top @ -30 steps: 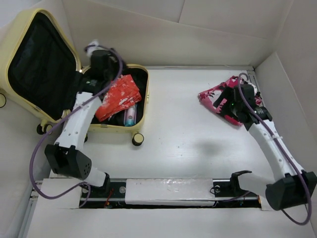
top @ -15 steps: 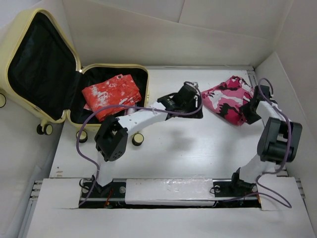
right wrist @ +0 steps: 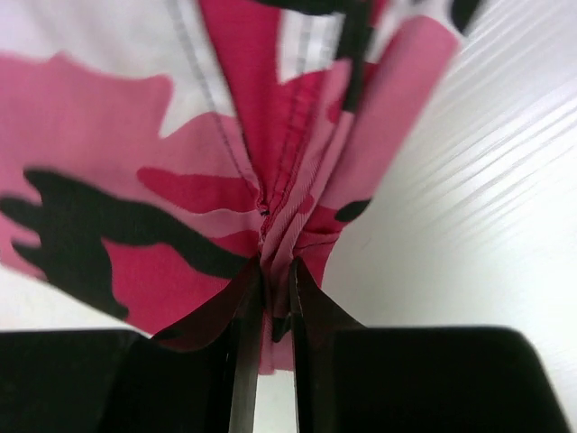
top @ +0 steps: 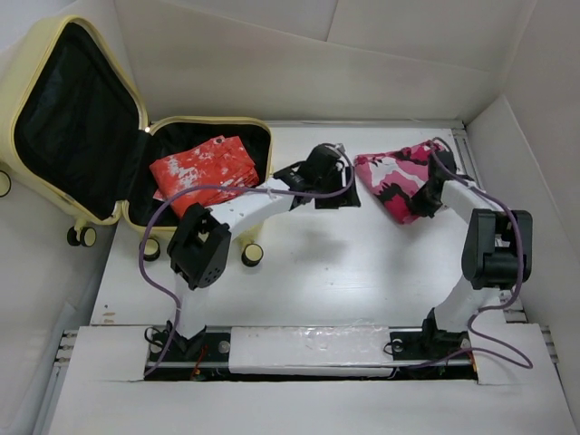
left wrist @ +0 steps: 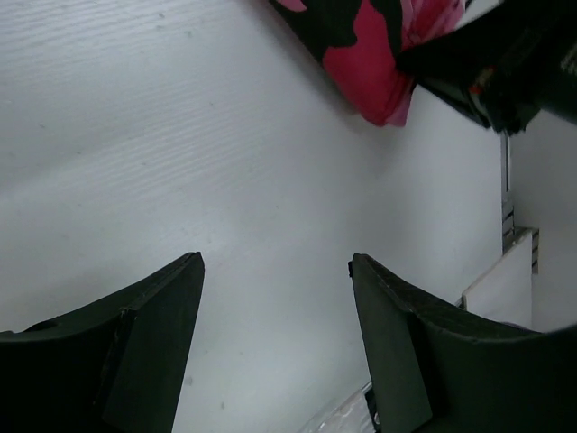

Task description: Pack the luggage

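Observation:
The luggage (top: 208,234), a pale yellow hard-shell suitcase, lies open at the far left with its black-lined lid tipped back. A folded red-orange garment (top: 201,172) rests in its lower half. A pink, white and black camouflage garment (top: 391,174) lies on the white table at the back right. My right gripper (top: 412,201) is shut on a bunched fold at that cloth's near edge (right wrist: 180,180), the jaws (right wrist: 275,280) pinched tight on it. My left gripper (top: 349,188) hovers open over bare table just left of the pink garment (left wrist: 379,63), its fingers (left wrist: 275,271) holding nothing.
White walls close in the table at the back and right. The suitcase's caster wheels (top: 252,256) stick out at its near corner. A taped white strip (top: 308,349) runs between the arm bases along the near edge.
My left arm left the suitcase and came to the table's middle. My right gripper closed on the pink garment and drew it leftward.

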{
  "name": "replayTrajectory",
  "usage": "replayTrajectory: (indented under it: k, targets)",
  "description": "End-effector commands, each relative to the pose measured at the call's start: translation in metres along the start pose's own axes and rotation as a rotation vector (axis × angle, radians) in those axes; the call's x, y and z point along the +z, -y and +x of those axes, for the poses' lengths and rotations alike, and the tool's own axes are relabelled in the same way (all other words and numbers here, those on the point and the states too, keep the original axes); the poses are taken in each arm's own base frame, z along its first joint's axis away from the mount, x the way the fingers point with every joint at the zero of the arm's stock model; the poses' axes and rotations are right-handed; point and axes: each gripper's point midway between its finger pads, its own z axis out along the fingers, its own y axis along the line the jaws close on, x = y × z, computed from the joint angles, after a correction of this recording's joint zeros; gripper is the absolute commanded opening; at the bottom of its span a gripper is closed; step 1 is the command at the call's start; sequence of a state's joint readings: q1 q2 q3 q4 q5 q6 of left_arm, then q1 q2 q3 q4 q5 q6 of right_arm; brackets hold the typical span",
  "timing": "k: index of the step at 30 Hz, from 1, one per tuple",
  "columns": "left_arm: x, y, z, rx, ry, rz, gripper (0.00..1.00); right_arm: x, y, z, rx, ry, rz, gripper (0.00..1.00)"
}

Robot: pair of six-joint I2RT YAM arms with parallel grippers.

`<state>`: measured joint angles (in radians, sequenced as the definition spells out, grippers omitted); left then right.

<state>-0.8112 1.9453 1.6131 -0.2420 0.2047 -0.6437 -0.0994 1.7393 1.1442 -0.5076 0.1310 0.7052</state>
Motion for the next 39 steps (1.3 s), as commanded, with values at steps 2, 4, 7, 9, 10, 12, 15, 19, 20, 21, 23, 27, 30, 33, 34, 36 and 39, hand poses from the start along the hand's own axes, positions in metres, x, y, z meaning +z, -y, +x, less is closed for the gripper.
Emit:
replayTrajectory:
  k: [2, 4, 7, 9, 10, 12, 15, 19, 20, 21, 23, 27, 30, 33, 34, 36, 39]
  targets:
    - [0.01, -0.026, -0.016, -0.086, 0.0, 0.0, 0.62, -0.023, -0.016, 0.057, -0.094, -0.105, -0.088, 0.2]
    - [0.015, -0.021, -0.023, -0.083, 0.01, 0.009, 0.62, -0.029, -0.021, 0.075, -0.107, -0.14, -0.125, 0.23]
    - [0.026, -0.017, -0.026, -0.094, 0.001, 0.027, 0.62, -0.042, -0.031, 0.089, -0.141, -0.145, -0.167, 0.39]
    - [0.037, -0.021, -0.024, -0.11, -0.011, 0.017, 0.62, -0.053, -0.031, 0.091, -0.15, -0.145, -0.175, 0.67]
    - [0.04, -0.018, -0.029, -0.12, -0.003, 0.024, 0.62, -0.058, -0.035, 0.09, -0.157, -0.135, -0.191, 0.76]
    - [0.051, -0.025, -0.023, -0.152, -0.025, 0.004, 0.62, -0.076, -0.037, 0.088, -0.16, -0.108, -0.227, 0.92]
    - [0.058, -0.027, -0.02, -0.194, -0.03, -0.001, 0.62, -0.096, -0.038, 0.083, -0.177, -0.081, -0.271, 0.96]
    - [0.075, -0.03, -0.005, -0.235, -0.048, -0.013, 0.62, -0.133, -0.046, 0.068, -0.173, 0.002, -0.373, 0.96]
    - [0.077, -0.027, -0.009, -0.245, -0.041, -0.007, 0.62, -0.136, -0.044, 0.069, -0.172, 0.008, -0.379, 0.95]
    - [0.082, -0.023, -0.006, -0.252, -0.048, -0.005, 0.62, -0.142, -0.046, 0.068, -0.172, 0.012, -0.4, 0.95]
    - [0.096, -0.03, 0.004, -0.297, -0.052, -0.042, 0.62, -0.155, -0.044, 0.069, -0.163, 0.017, -0.423, 0.95]
    - [0.106, -0.038, 0.006, -0.413, -0.019, -0.062, 0.62, -0.182, -0.043, 0.073, -0.188, 0.044, -0.485, 0.95]
    - [0.122, -0.052, 0.014, -0.475, -0.017, -0.101, 0.62, -0.205, -0.045, 0.077, -0.199, 0.061, -0.555, 0.95]
    - [0.134, -0.062, 0.02, -0.558, -0.015, -0.131, 0.62, -0.215, -0.043, 0.088, -0.22, 0.041, -0.587, 0.95]
    - [0.138, -0.065, 0.02, -0.574, -0.006, -0.137, 0.64, -0.22, -0.043, 0.088, -0.22, 0.047, -0.606, 0.95]
    - [0.15, -0.072, 0.024, -0.611, -0.007, -0.159, 0.64, -0.222, -0.041, 0.095, -0.231, 0.029, -0.615, 0.95]
    - [0.161, -0.078, 0.029, -0.655, -0.013, -0.174, 0.59, -0.23, -0.041, 0.101, -0.255, 0.021, -0.643, 0.95]
